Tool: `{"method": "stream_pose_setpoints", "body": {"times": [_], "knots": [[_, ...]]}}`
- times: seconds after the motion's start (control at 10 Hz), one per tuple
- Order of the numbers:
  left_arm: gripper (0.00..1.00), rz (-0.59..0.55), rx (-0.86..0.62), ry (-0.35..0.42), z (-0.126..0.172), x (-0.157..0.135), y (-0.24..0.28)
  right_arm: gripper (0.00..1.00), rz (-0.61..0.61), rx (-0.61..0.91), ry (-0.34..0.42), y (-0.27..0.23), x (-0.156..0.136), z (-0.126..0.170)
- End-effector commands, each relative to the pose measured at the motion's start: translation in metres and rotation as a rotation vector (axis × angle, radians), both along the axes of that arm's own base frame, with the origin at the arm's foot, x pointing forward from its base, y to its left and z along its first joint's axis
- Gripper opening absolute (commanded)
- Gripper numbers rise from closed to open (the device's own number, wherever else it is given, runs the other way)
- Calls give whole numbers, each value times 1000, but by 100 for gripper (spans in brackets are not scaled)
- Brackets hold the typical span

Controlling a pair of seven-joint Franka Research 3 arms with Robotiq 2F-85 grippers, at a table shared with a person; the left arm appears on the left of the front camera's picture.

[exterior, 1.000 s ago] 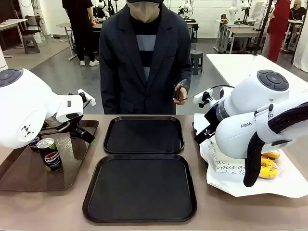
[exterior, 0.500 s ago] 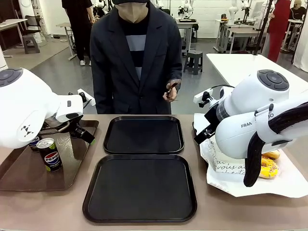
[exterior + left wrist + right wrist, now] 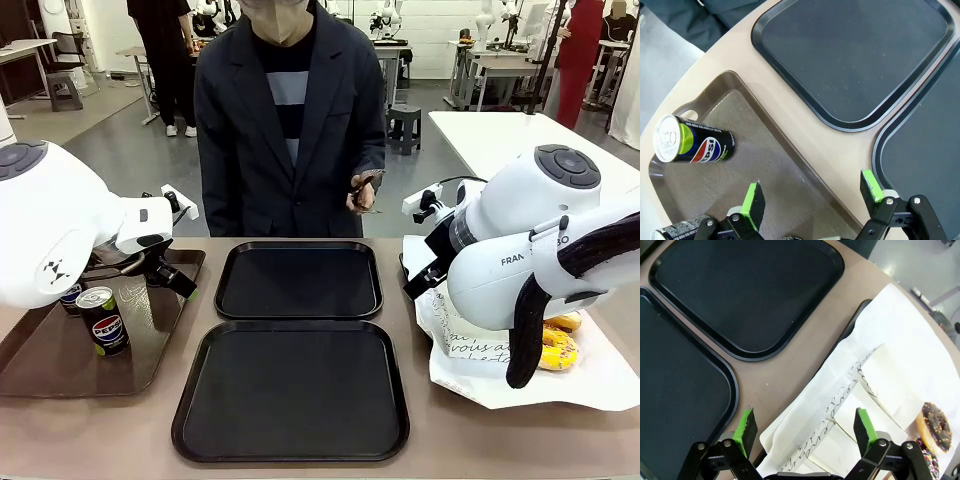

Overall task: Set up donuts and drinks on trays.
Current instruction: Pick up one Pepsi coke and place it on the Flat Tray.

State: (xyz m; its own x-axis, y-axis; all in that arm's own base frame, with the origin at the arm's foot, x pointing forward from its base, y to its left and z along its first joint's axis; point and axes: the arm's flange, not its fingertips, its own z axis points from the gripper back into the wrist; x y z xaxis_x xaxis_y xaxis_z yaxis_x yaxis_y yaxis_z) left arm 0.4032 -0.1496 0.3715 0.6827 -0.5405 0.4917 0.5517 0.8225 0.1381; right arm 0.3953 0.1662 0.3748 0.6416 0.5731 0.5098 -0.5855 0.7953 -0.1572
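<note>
Left wrist view: left tool (image 3: 810, 187) wide open, empty; right tool (image 3: 805, 419) likewise.

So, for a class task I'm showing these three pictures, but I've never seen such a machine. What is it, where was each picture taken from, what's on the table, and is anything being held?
These are two white robot arms, left and right, at a table facing a person. The wide picture comes from a fixed camera between the arms. The other two come from cameras on each wrist, looking past that arm's end effector, a two-fingered claw with green pads.

On the table lie two empty black trays, one far and one near, a brown tray with Pepsi cans, and white paper with donuts.

The left end effector hangs open above the brown tray's edge. The right end effector hangs open above the paper's edge. Neither holds anything. The person's hand holds a small dark object I can't identify.
</note>
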Motion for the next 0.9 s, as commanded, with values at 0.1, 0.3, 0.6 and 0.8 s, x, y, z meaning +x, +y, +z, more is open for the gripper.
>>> {"method": "stream_pose_setpoints", "body": {"times": [0.1,0.3,0.6,0.8], "knots": [[100,-24,21,-12,16,-17,3,100,0,0,0,0,0,0],[100,-48,87,-46,70,-95,32,100,-8,-59,-50,-19,-89,43],[100,-79,44,97,74,-179,87,100,-87,-35,108,-66,-212,32],[100,-85,18,143,59,-199,87,100,-61,-88,179,-71,-244,18]]}}
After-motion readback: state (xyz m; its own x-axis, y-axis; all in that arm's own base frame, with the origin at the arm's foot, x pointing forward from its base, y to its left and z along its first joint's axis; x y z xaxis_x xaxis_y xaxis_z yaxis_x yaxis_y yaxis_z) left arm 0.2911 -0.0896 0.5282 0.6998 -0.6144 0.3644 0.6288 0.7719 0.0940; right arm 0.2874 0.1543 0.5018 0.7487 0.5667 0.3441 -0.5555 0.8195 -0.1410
